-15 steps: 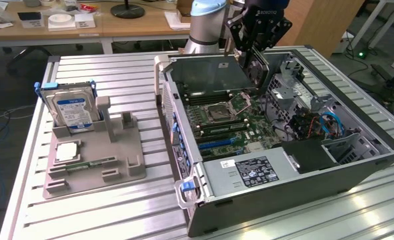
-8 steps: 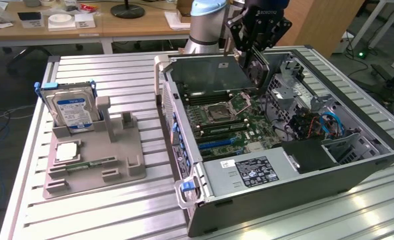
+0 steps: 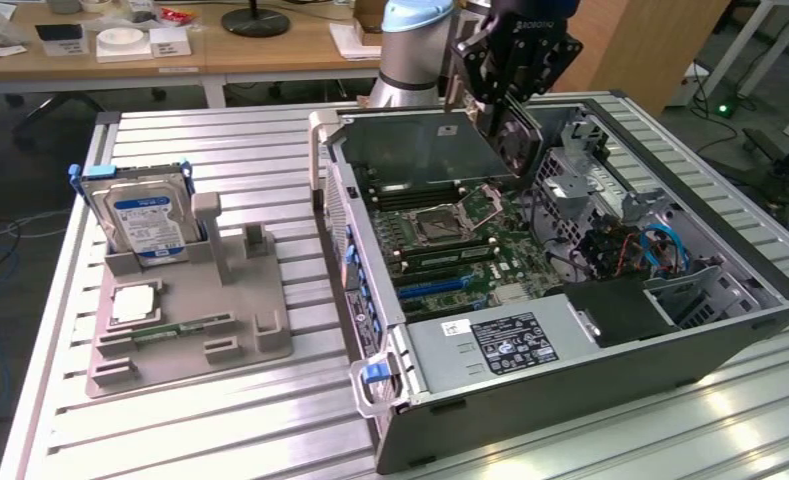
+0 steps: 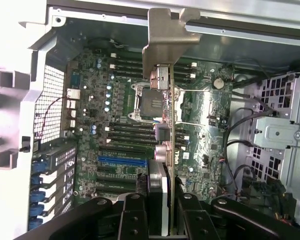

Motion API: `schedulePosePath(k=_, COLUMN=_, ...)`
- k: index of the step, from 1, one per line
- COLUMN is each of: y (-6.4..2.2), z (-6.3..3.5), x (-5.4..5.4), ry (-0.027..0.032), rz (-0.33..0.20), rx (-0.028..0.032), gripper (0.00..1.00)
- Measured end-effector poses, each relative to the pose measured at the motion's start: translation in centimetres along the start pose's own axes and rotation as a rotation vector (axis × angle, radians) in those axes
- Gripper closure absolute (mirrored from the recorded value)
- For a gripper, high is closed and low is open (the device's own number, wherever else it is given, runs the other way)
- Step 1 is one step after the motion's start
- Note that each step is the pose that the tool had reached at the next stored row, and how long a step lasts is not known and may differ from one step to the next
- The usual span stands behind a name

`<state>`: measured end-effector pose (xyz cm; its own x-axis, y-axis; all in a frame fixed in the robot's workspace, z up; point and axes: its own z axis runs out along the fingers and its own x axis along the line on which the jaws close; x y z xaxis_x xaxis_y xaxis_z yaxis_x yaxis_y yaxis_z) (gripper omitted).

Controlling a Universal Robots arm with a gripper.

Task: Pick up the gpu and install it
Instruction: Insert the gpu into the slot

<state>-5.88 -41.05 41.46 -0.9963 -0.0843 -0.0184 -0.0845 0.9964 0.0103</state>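
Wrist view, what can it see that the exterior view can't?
The wrist view adds the gpu seen edge-on over the motherboard, plus a round coin battery. The exterior view adds the hard drive standing in a gray holder on the table beside the computer case, and the arm. Both share the gripper shut on the gpu, the CPU socket and the blue slot.
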Motion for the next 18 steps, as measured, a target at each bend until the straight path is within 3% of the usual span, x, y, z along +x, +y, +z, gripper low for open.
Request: schedulePosePath(k=18, y=-0.10, z=0.00, x=0.01, ry=0.0010, rz=-0.106, rx=-0.0020, gripper=0.72)
